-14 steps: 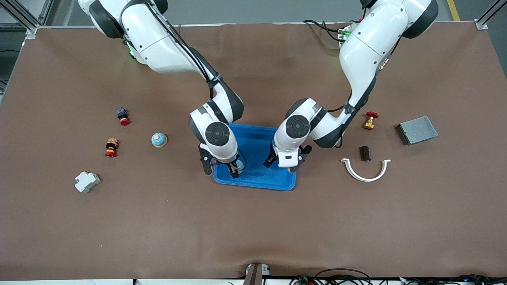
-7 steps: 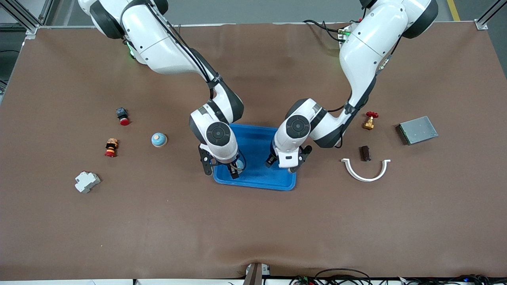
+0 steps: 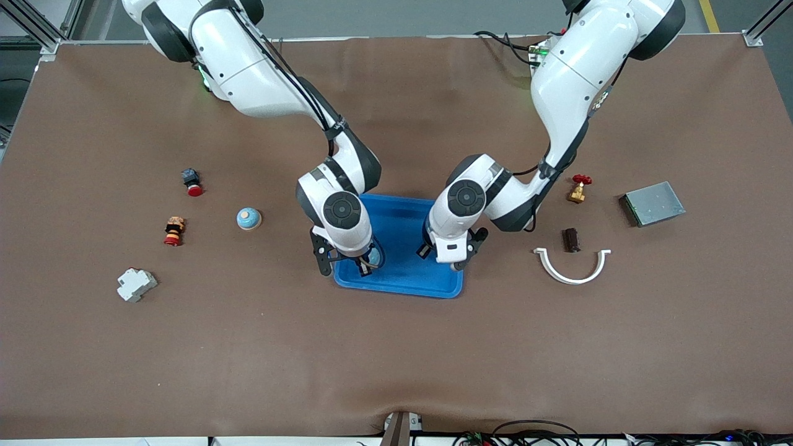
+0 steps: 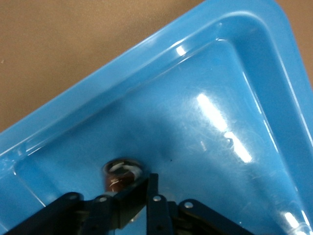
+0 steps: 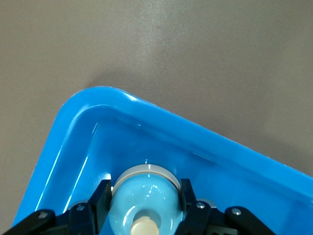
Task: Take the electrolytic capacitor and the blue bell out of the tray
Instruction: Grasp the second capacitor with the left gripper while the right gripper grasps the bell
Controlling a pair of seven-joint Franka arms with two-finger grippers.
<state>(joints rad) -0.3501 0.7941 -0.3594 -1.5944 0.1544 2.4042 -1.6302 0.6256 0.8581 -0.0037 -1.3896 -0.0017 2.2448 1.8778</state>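
A blue tray (image 3: 403, 288) lies mid-table. My right gripper (image 3: 365, 264) is low over the tray corner toward the right arm's end, nearer the front camera. In the right wrist view (image 5: 144, 205) it is shut on a light-blue bell (image 5: 142, 193) with a cream knob, low inside the tray (image 5: 98, 98). My left gripper (image 3: 446, 257) is low over the tray's end toward the left arm. In the left wrist view (image 4: 148, 180) it is nearly shut and holds nothing; a small brown capacitor (image 4: 120, 171) shows just past its tips inside the tray (image 4: 146, 63).
A second bell (image 3: 248, 218), two red buttons (image 3: 192, 181) (image 3: 174, 230) and a white breaker (image 3: 135, 284) lie toward the right arm's end. A second capacitor (image 3: 570, 240), white curved piece (image 3: 573, 271), brass valve (image 3: 579, 188) and grey box (image 3: 654, 203) lie toward the left arm's end.
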